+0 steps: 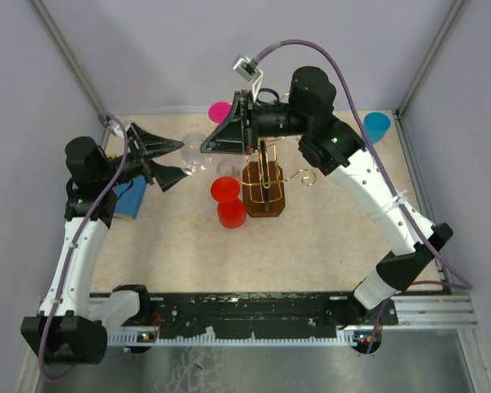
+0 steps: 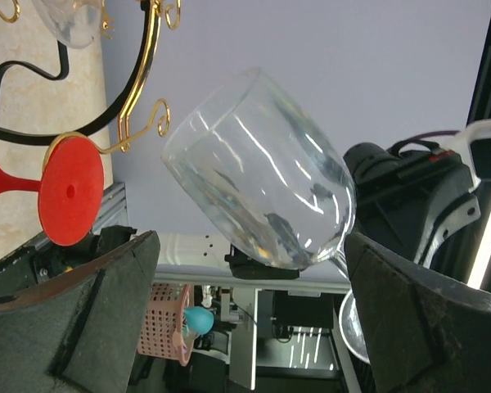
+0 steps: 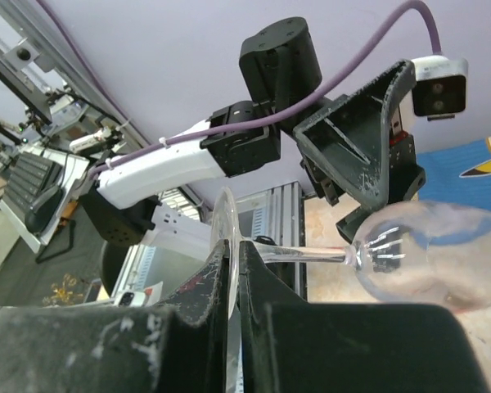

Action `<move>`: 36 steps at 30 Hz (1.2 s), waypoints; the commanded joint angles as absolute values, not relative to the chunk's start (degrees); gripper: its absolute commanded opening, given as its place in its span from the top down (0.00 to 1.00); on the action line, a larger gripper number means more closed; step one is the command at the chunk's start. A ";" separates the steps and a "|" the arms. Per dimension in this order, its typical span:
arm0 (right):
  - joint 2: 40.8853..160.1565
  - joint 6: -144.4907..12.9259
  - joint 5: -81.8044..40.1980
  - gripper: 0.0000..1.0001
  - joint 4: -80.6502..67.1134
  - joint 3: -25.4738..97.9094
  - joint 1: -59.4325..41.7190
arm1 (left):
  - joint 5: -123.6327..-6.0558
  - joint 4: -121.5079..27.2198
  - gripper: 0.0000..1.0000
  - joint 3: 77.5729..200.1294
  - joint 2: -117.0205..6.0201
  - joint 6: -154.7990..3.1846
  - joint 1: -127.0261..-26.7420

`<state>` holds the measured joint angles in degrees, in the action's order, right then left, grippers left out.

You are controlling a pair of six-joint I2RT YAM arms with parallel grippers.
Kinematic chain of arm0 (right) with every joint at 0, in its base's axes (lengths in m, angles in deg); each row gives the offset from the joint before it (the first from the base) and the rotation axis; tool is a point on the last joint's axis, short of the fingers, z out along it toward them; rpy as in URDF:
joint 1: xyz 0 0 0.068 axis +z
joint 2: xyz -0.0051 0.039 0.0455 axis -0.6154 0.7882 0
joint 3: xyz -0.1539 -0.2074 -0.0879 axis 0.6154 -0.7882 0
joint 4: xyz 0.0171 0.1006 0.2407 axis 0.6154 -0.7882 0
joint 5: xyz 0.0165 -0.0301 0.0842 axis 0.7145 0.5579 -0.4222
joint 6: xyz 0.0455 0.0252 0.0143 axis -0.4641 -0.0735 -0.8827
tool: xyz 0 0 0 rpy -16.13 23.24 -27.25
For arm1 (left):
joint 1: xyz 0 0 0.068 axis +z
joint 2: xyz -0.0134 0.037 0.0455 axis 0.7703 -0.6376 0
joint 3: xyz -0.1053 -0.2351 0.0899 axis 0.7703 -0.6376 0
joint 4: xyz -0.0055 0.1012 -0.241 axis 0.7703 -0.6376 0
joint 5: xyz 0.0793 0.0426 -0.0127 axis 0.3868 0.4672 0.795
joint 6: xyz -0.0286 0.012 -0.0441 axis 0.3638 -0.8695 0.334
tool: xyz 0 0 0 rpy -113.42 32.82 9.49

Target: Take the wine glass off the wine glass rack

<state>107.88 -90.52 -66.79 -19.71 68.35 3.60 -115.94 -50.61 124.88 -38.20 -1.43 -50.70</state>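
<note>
The clear wine glass (image 1: 194,154) hangs upside down in the air, left of the gold wire rack (image 1: 268,168) with its dark brown base (image 1: 264,201). My right gripper (image 1: 211,146) is shut on the glass's foot disc; in the right wrist view (image 3: 233,266) the disc edge is pinched between the fingers, with stem and bowl (image 3: 425,254) pointing away. My left gripper (image 1: 182,161) is open. In the left wrist view (image 2: 250,254) its fingers (image 2: 106,319) stand either side of the bowl (image 2: 262,188), not touching it.
A red wine glass (image 1: 227,201) stands upside down at the rack's left side, red foot disc (image 2: 69,190) up. Another clear glass (image 1: 227,169) is just behind it. A pink cup (image 1: 220,110) and a blue cup (image 1: 376,125) stand at the back. A blue object (image 1: 131,198) lies under the left arm.
</note>
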 commanded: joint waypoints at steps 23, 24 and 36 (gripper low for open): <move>116.33 -77.90 -65.91 1.00 -31.67 85.28 11.09 | -113.79 -43.77 0.01 121.67 -41.20 4.23 -51.10; 116.44 -77.67 -65.90 1.00 -31.99 85.66 11.19 | -113.88 -43.72 0.02 121.31 -41.19 4.27 -51.09; 118.50 -74.13 -64.53 1.00 -37.23 88.99 13.22 | -113.62 -41.20 0.17 119.98 -40.90 6.81 -51.13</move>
<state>118.57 -76.66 -64.01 -37.83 84.26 11.34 -113.99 -44.21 120.46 -41.28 5.89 -50.77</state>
